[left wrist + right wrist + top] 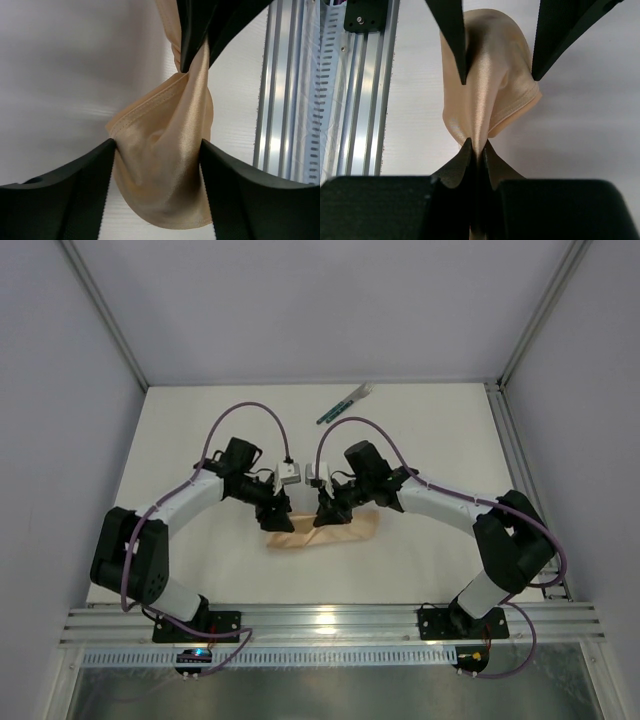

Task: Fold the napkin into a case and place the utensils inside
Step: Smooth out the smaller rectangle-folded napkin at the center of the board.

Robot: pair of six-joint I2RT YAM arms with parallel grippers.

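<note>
We note the right gripper (477,145) clamped tight on a fold of the napkin (485,60), which sits bunched between the arms toward the near side of the table (200,440). The left gripper (157,145) stands wide, its fingers (90,190) flanking the cloth's other end. We see the utensils (345,405) well apart, by the far edge.

No text, label, brand, number or sign is showing legibly in any of the views. The napkin (300,538) is presenting only plain cloth, the rail (330,622) is showing bare metal, and the utensils (345,405) are appearing too small for any marking to be made out.
</note>
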